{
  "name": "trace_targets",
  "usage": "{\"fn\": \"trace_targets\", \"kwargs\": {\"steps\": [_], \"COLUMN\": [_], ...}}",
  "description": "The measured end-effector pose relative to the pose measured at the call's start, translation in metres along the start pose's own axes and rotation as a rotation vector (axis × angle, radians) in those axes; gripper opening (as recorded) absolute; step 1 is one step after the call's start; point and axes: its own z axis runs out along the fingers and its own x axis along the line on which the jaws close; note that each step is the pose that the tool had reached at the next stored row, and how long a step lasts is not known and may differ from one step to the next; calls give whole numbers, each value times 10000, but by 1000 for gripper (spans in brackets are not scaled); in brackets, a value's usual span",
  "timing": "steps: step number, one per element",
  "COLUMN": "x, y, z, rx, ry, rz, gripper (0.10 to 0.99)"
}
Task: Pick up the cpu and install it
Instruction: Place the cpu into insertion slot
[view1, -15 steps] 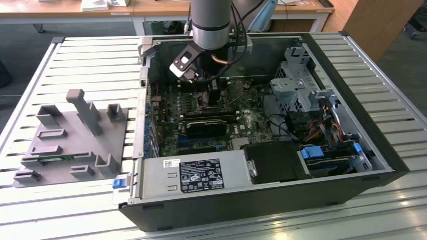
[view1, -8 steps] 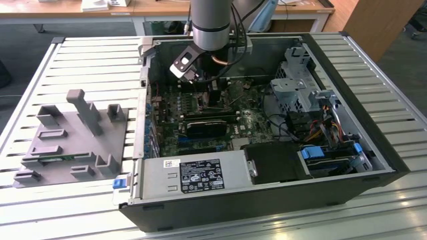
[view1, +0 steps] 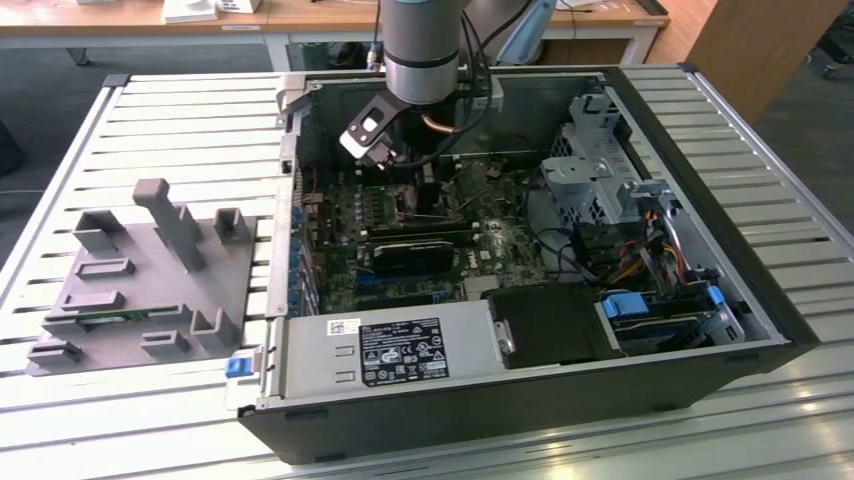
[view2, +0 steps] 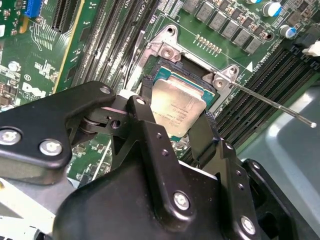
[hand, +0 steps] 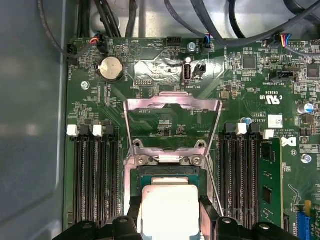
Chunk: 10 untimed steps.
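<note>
Black finger links of my claw (view2: 177, 125) fill the foreground in the second wrist view. The two fingers (view2: 150, 125) are drawn in close and press, as far as I can tell, on two opposite edges of the cpu (view2: 177, 102). The silvery chip lies flat between them, directly over the socket (view2: 172, 52), either just above it or already resting in it; I cannot tell which.

In the first wrist view the load plate (hand: 172, 107) is flipped up on the far side of the socket. One thin lever (view2: 270, 102) is swung out to one side of the socket, clear of my fingers. Banks of memory slots (hand: 97, 175) flank the socket.

In the exterior view my arm (view1: 420, 50) reaches down into the open case (view1: 787, 330), over the socket. A grey fixture (view1: 134, 290) sits on the slatted table (view1: 80, 130), well apart from the socket, at the exterior view's left.

To seat the chip well, I judge it must stay level and square with the socket. It should go straight down with no sliding and no pressing, since the contacts below would bend easily. My fingers should also keep off the levers and the raised plate.

Count: one cpu, one socket, one load plate, two levers, two fingers, two slot banks, one case, one fixture.
</note>
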Motion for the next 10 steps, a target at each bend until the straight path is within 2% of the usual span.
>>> {"fn": "trace_targets", "kwargs": {"steps": [10], "x": [-5], "y": [11], "z": [51], "rx": [-1], "ry": [-11], "rz": [110], "gripper": [541]}}
